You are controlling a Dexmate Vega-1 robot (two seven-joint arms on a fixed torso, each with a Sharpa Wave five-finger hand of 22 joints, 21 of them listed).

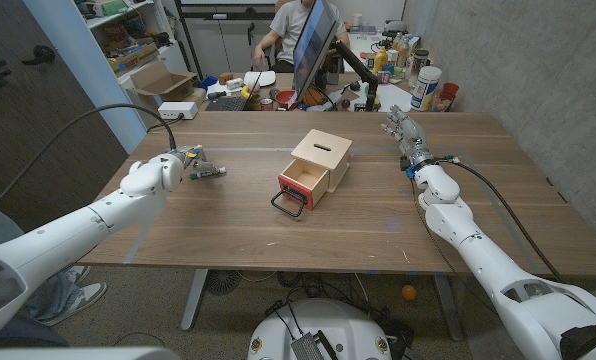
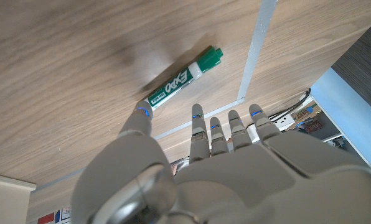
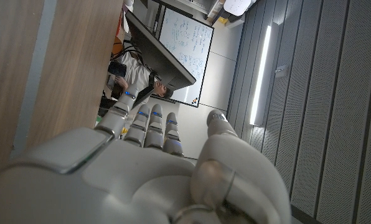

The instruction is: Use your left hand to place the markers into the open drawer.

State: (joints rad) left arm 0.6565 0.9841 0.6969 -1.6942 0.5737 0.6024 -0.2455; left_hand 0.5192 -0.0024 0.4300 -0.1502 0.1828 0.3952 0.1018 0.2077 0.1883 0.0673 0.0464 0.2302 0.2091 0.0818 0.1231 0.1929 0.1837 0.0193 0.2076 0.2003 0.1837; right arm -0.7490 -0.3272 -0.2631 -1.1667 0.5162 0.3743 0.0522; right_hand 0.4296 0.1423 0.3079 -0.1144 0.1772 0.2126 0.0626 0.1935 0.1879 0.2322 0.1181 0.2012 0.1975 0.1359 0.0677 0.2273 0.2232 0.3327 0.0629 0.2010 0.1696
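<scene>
A green-capped whiteboard marker (image 2: pixel 182 78) lies on the wooden table (image 1: pixel 228 235), seen left of centre as marker (image 1: pixel 207 172) in the head view. My left hand (image 1: pixel 156 176) hovers just left of it. Its fingers (image 2: pixel 226 127) are stretched out and apart, and the thumb tip sits close to the marker's uncapped end; nothing is held. A small wooden box (image 1: pixel 322 156) stands mid-table with its drawer (image 1: pixel 304 184) pulled open toward me, a dark handle at its front. My right hand (image 1: pixel 404 131) is at the far right, fingers straight, empty.
A person sits behind the table by a monitor (image 1: pixel 314 42). Bottles and jars (image 1: pixel 425 88) crowd the far right corner behind the table. A cardboard box (image 1: pixel 161 81) and cluttered desk stand at the back left. A cable (image 1: pixel 108 118) arcs over my left arm.
</scene>
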